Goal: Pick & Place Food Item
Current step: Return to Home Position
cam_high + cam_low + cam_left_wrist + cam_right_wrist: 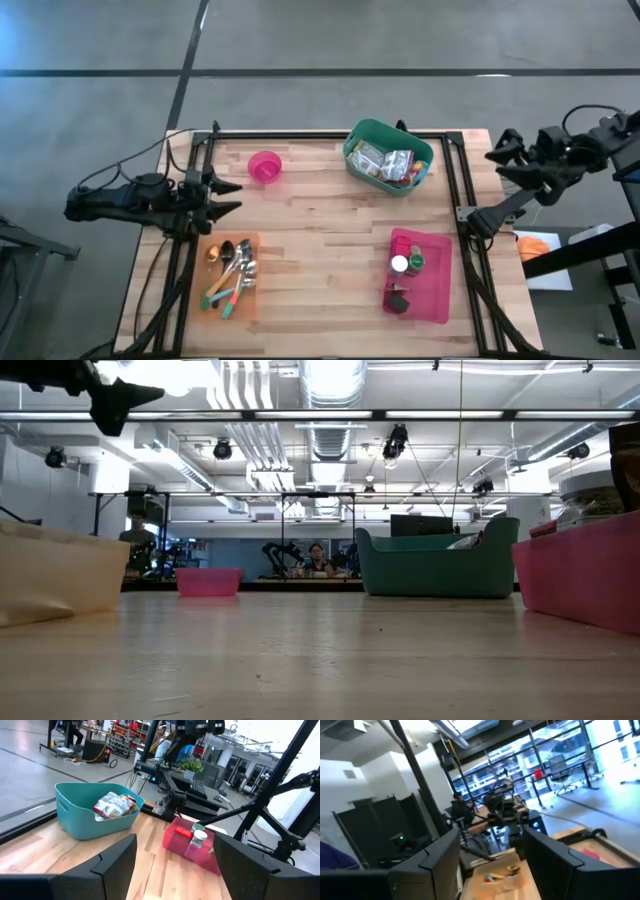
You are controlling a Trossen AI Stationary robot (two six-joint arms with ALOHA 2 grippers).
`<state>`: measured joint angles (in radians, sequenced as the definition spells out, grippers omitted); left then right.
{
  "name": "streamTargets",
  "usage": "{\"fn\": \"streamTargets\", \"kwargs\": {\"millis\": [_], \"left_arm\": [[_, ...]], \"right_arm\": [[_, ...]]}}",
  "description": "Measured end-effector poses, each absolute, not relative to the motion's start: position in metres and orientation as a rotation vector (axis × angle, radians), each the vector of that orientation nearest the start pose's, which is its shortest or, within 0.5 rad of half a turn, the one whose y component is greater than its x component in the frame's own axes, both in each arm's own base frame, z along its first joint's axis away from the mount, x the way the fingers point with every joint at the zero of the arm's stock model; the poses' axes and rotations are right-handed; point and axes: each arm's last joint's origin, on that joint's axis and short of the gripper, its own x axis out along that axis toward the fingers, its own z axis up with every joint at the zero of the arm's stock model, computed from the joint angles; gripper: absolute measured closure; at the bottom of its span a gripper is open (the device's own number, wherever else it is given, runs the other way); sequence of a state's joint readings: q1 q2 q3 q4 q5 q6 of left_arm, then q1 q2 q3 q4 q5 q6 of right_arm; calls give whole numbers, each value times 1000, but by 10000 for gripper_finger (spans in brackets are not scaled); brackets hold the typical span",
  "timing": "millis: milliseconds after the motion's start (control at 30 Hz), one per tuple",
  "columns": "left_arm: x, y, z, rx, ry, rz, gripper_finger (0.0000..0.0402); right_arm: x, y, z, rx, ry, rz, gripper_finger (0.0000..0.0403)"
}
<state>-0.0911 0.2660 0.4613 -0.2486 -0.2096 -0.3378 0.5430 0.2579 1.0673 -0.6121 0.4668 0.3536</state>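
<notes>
One pink bowl [265, 167], outside left wrist view

Bright, even light covers the wooden table [330, 250]; shadows on it are faint. Above the table, ceiling lights [190, 375] glare white, and windows [560, 755] beyond it blow out.

Your room has a grey concrete floor [400, 30] crossed by dark lines [400, 72], silver ducts [325, 380] and strip lights [450, 415] overhead, and tall windows [560, 750] far off.
</notes>
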Motion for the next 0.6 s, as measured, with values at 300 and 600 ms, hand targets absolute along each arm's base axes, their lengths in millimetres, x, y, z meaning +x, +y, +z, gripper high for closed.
{"fn": "streamTargets", "kwargs": {"millis": [300, 600], "left_arm": [[89, -2, 262, -309, 83, 134, 137], [87, -2, 251, -288, 142, 144, 137]], "right_arm": [[-8, -19, 353, 476, -115, 146, 193], [22, 5, 310, 408, -139, 327, 193]]}}
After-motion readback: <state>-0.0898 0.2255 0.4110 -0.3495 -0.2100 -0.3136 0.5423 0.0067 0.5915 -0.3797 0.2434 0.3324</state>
